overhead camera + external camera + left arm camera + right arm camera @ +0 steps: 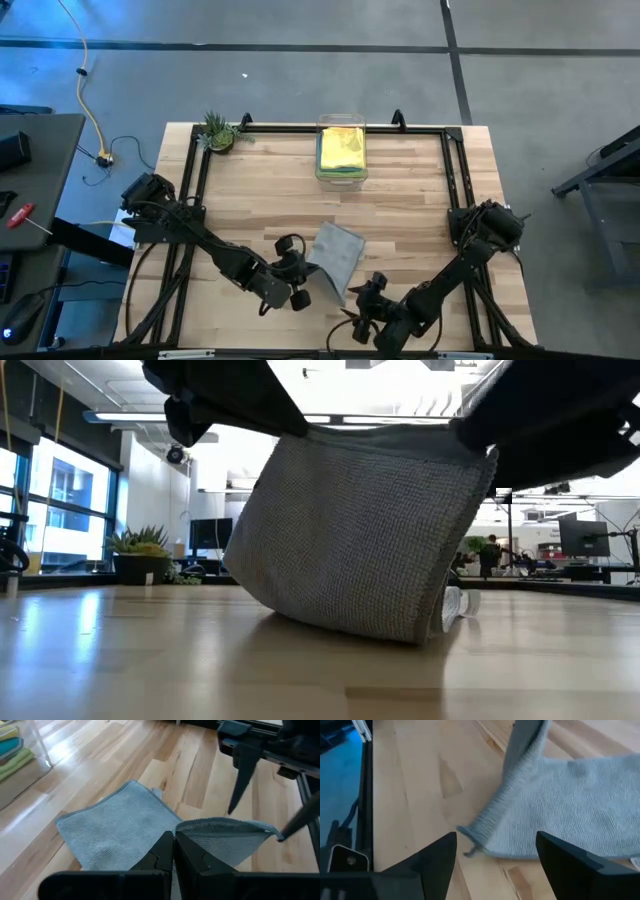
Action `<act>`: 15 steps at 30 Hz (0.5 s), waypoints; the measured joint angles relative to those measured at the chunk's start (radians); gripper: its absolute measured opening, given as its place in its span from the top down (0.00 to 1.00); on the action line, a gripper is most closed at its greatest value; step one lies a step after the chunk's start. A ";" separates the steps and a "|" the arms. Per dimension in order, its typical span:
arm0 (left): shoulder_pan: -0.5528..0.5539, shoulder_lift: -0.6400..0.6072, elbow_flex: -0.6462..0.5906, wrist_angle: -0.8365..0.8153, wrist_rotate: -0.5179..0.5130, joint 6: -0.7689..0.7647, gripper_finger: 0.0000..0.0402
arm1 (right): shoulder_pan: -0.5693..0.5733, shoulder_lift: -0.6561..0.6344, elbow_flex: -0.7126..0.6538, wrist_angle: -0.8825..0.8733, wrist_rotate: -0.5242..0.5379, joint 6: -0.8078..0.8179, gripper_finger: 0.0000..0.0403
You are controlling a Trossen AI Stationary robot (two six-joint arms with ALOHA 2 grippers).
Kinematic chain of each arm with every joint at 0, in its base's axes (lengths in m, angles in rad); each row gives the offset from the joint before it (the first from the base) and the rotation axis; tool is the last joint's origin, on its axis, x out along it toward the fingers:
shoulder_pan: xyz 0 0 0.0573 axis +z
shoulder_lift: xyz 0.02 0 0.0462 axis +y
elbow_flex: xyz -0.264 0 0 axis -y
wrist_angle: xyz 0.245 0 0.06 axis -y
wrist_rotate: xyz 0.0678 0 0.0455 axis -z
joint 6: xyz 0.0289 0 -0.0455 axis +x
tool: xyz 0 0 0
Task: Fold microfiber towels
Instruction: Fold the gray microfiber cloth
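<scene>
A grey microfiber towel lies on the wooden table near its front edge. One edge of it is raised, and its lower part rests on the tabletop. My left gripper is shut on that raised edge and shows in the high view at the towel's left. My right gripper is open, just right of the towel. A loose corner of the towel lies between its spread fingers. A clear bin at the table's far side holds yellow and green towels. My left gripper pinches the grey towel's hemmed edge between its two shut fingers, coming from the table's left. That edge is lifted off the table and arches away toward the right gripper. The rest of the towel lies flat on the wood.
A small potted plant stands at the table's far left corner. A black frame rail runs along the far edge and down both sides. Bare wood lies between the bin and the towel.
</scene>
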 joint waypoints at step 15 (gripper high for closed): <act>0.014 0.000 0.000 -0.003 -0.037 0.027 1.00 | -0.020 0.070 -0.002 0.085 0.137 -0.096 0.58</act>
